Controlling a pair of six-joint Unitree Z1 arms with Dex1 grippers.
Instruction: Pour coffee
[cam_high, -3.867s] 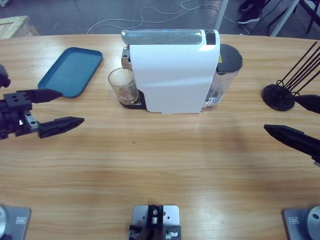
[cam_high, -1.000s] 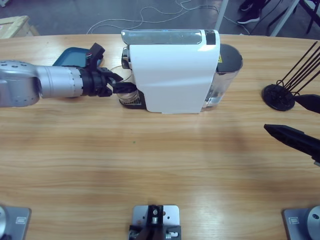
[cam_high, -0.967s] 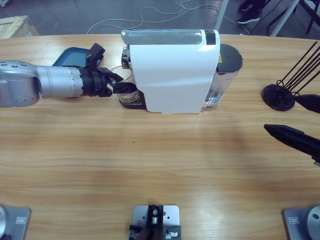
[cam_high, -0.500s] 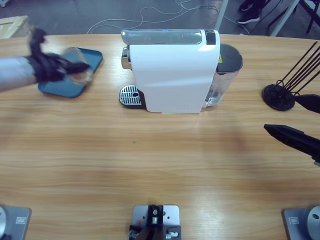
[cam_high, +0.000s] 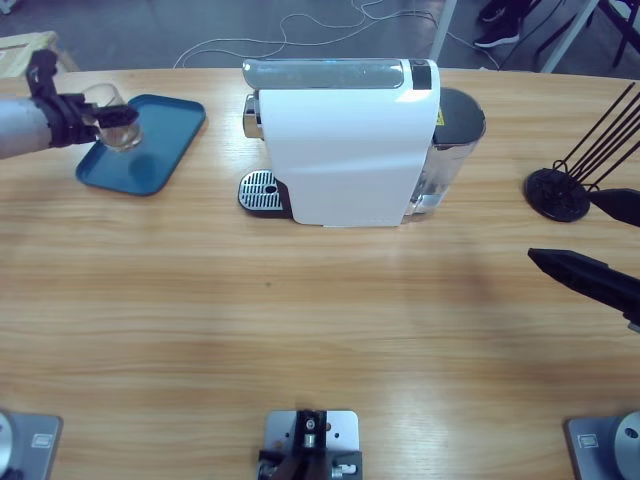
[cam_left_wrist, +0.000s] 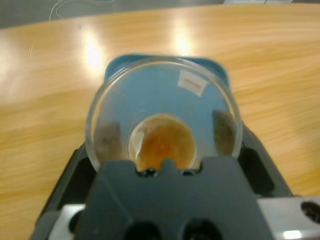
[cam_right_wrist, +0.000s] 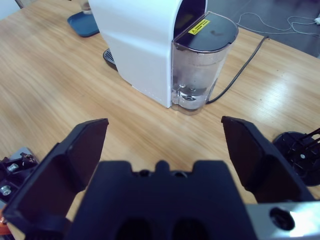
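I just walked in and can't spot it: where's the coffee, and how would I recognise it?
Left of the white coffee machine lies a blue tray. Over it the left gripper holds a clear glass tumbler; the coffee is the shallow brown layer at its bottom.

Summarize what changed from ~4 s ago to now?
The left gripper closed on the small clear glass tumbler at the white coffee machine, lifted it off the round metal drip grille and carried it left, over the blue plastic tray. A shallow layer of brown coffee sits in it. The right gripper stayed open and parked; machine, tray and black wire stand did not move.
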